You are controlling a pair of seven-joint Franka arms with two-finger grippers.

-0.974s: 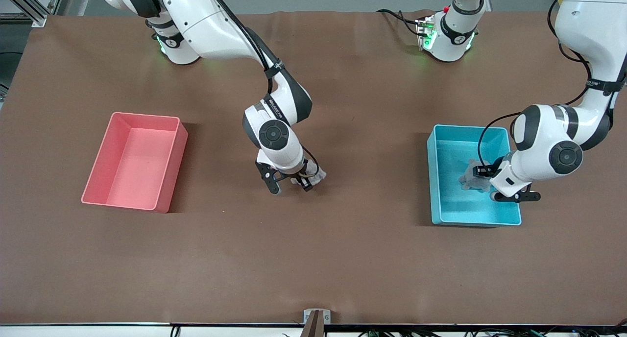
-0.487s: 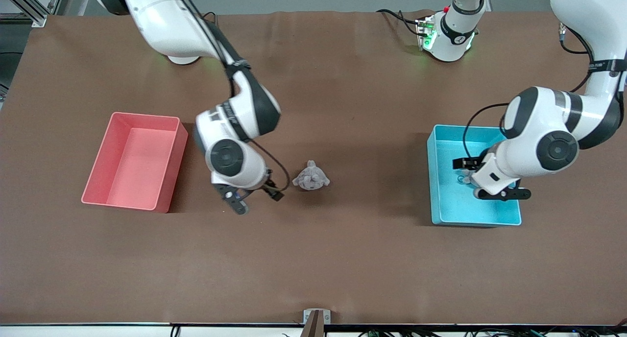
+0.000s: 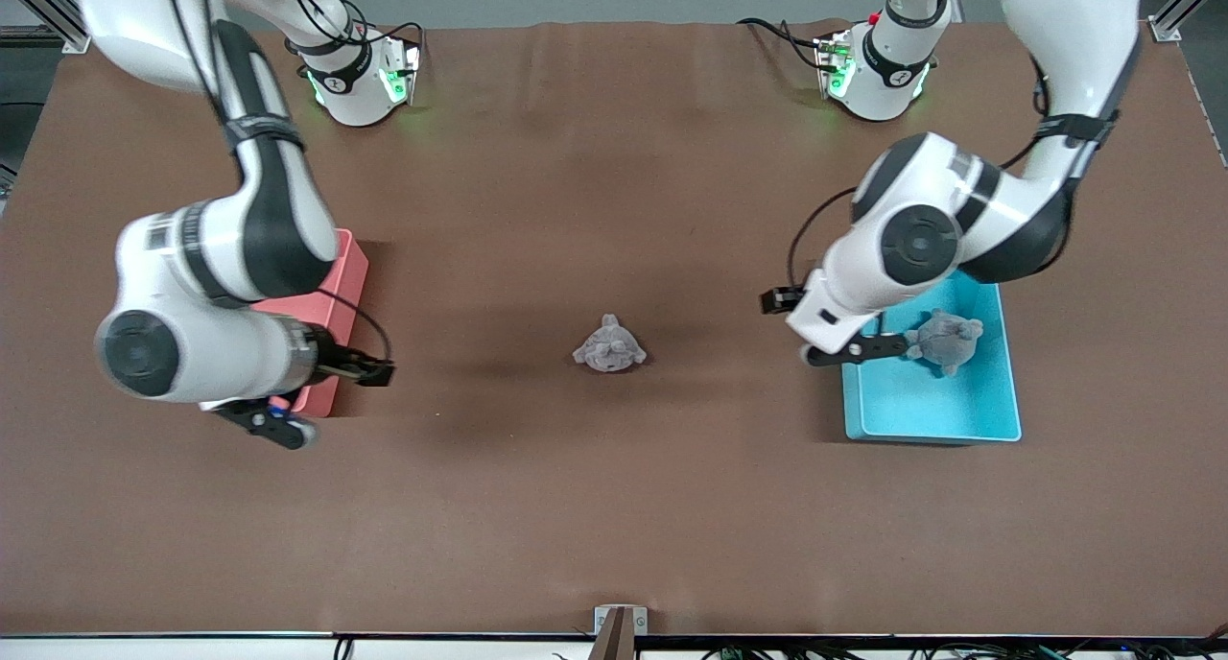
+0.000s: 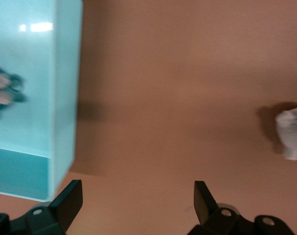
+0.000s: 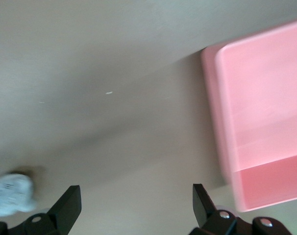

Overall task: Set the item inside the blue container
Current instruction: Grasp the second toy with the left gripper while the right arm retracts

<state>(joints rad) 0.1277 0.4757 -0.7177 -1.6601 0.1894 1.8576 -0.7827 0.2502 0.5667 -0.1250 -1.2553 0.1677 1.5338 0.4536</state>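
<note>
The blue container stands toward the left arm's end of the table, with a grey plush toy lying in it. The container's wall and that toy also show in the left wrist view. A second grey plush toy lies on the bare table at the middle. My left gripper hangs open and empty over the container's wall on the side toward the table's middle. My right gripper is open and empty beside the pink bin's near corner. Both wrist views show spread fingers over bare table.
A pink bin stands toward the right arm's end of the table, largely covered by the right arm; its wall shows in the right wrist view. The middle toy appears at the edge of both wrist views.
Both grippers opened and rose. The right one left its toy on the table's middle and swung toward the pink bin. The left one left its toy in the blue container and drew out over its wall.
</note>
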